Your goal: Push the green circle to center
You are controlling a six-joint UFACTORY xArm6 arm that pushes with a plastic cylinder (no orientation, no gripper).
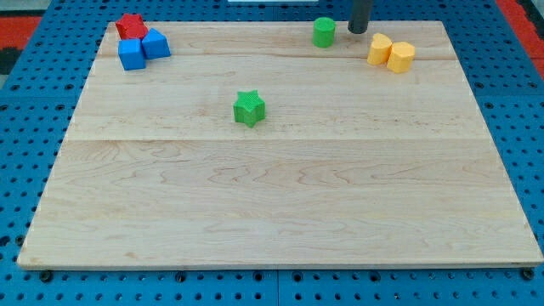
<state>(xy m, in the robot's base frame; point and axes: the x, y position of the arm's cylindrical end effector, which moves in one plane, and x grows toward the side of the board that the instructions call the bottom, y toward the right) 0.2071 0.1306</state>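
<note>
The green circle (323, 32) is a short green cylinder standing near the top edge of the wooden board (280, 195), right of the middle. My tip (357, 31) is the lower end of the dark rod, just to the right of the green circle with a small gap between them. A green star (249, 108) lies lower down, left of the board's centre.
Two yellow blocks (390, 52) sit together to the right of my tip. At the top left corner a red block (130, 25) touches two blue blocks (142, 48). Blue pegboard surrounds the board.
</note>
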